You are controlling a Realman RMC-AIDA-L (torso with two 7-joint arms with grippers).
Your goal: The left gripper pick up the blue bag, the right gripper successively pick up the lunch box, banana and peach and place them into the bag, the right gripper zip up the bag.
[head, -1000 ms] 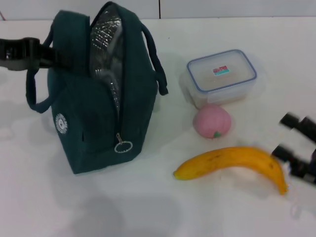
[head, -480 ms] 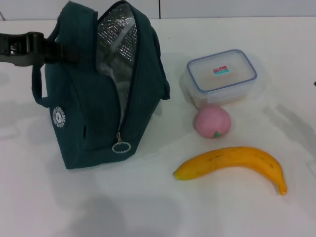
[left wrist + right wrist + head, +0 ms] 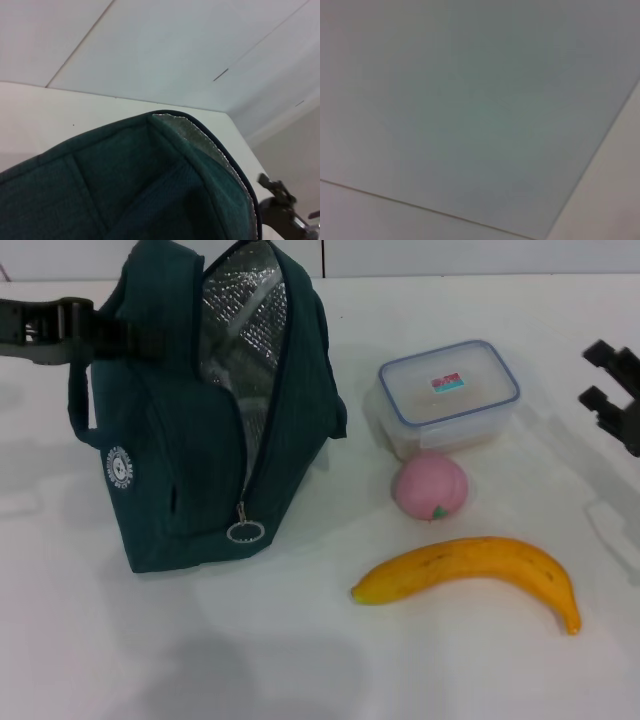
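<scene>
I'm working over a plain white table (image 3: 300,660) with a pale wall behind. Taking the blue bag (image 3: 190,440) as my landmark: the left gripper (image 3: 95,332) sits at its far-left top corner, apparently clamped on a handle, though the fabric hides the fingertips. The bag is soft and floppy, mouth unzipped, foil lining showing. Right of the bag sits the lunch box (image 3: 450,395), rigid and smooth, best taken across its short sides; nearer me, the peach (image 3: 430,486) and the banana (image 3: 470,575). Farthest right, the right gripper (image 3: 612,395) is cut off by the edge; its fingers look spread.
</scene>
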